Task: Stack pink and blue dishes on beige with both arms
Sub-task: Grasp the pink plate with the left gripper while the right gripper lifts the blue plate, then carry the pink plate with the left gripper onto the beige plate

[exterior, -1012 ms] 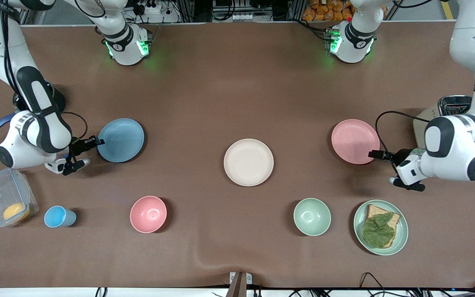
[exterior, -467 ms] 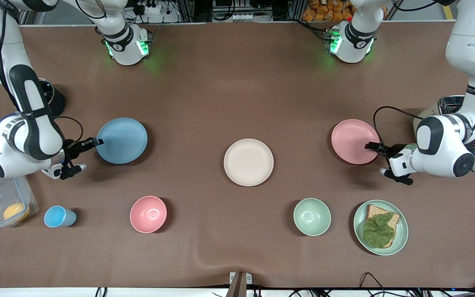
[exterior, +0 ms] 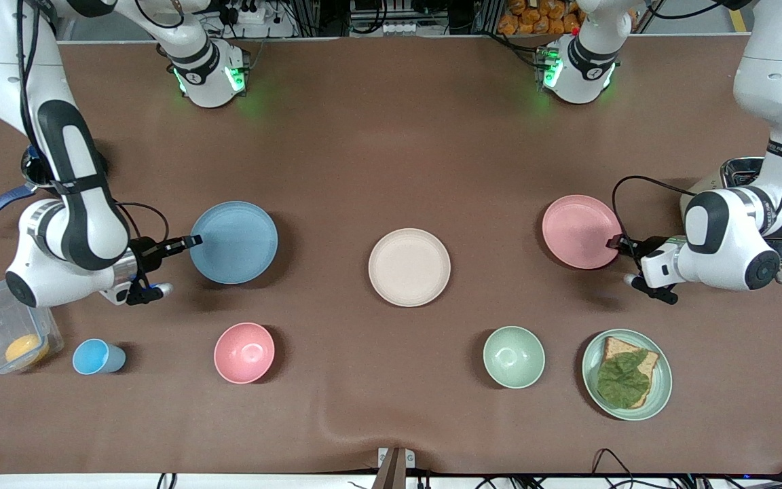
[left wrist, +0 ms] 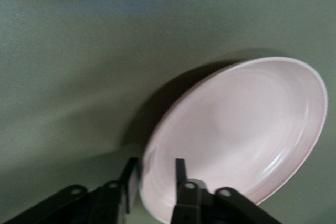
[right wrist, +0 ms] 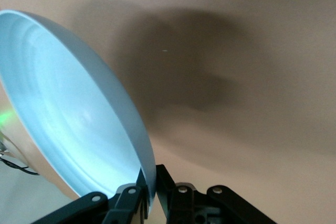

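The light blue plate [exterior: 235, 242] hangs tilted above the table toward the right arm's end, its rim pinched by my shut right gripper [exterior: 191, 241]. The right wrist view shows the blue plate [right wrist: 68, 119] on edge between the fingers of the right gripper [right wrist: 151, 187], with its shadow on the cloth. The pale pink plate [exterior: 580, 231] is toward the left arm's end, its rim between the fingers of my left gripper [exterior: 613, 241]. In the left wrist view the pink plate [left wrist: 236, 129] is tilted over a shadow, with the left gripper [left wrist: 156, 177] closing on its edge. The beige plate [exterior: 409, 267] lies bare at the middle.
Nearer the front camera stand a blue cup [exterior: 96, 357], a pink bowl [exterior: 244, 352], a green bowl [exterior: 514, 356] and a green plate [exterior: 664, 380] with toast and a leaf. A clear container [exterior: 7, 326] sits by the right arm. A metal appliance [exterior: 744, 171] stands by the left arm.
The right gripper has carried the blue plate up and toward the beige plate. The left arm has drawn in at the pink plate's rim, and that plate has shifted slightly toward the middle.
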Available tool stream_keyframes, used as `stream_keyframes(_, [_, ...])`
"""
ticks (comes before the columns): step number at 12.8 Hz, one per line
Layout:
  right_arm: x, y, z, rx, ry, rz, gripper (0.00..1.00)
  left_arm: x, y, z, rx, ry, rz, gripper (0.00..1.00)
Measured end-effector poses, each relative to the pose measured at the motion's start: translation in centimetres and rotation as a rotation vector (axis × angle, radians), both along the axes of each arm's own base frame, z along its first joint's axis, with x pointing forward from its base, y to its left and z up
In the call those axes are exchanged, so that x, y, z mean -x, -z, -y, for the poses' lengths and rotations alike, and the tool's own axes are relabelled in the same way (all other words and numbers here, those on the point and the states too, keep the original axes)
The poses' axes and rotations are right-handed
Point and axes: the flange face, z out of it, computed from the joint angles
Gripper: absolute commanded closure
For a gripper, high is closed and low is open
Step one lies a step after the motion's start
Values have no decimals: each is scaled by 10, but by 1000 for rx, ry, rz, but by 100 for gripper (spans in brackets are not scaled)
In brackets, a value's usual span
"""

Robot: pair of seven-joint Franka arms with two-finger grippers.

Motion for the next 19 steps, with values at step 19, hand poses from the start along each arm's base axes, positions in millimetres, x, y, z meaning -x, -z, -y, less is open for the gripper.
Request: stream_keyframes(19, [-9,-32,24,-24,24,-34,100,-60,-127,237,-39,-72,93,100])
